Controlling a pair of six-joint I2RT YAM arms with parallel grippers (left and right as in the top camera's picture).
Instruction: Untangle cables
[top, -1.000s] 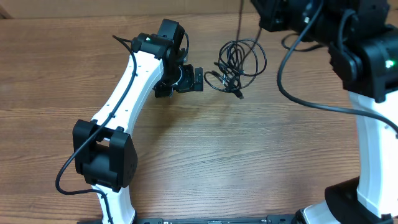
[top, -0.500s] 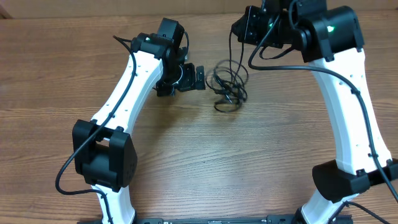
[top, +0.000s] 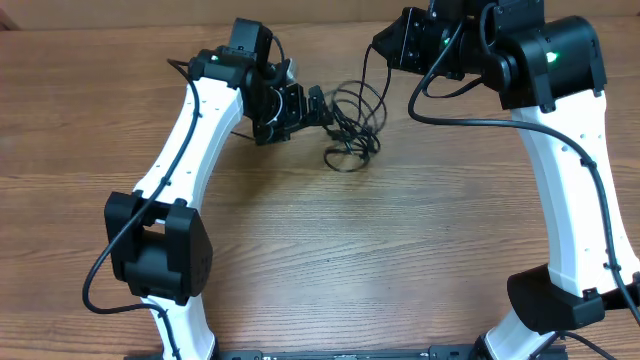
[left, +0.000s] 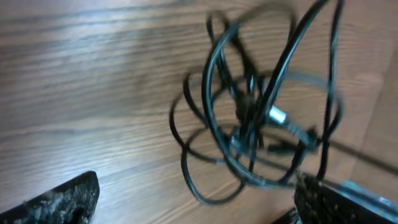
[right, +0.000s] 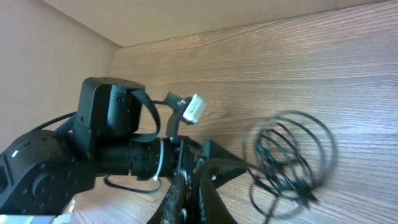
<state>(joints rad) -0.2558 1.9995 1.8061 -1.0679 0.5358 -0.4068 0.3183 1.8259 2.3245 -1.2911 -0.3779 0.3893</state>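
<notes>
Cables (top: 352, 128): loose tangled loops, upper centre. Left gripper (top: 320, 107) beside them, jaws apart; right gripper (right: 191, 188) pinches one strand.

The cables (top: 352, 125) are hanging in one small bundle of thin black cords. The cords are looping round and over each other in rings, and they are all mixed up. The bundle is hanging above the wooden surface (top: 300, 230), in the middle near the back. One loop is poking out at the front. One cord is going up from the back of the bundle. A little silver plug (left: 278, 116) is shining in the middle of the tangle.
</notes>
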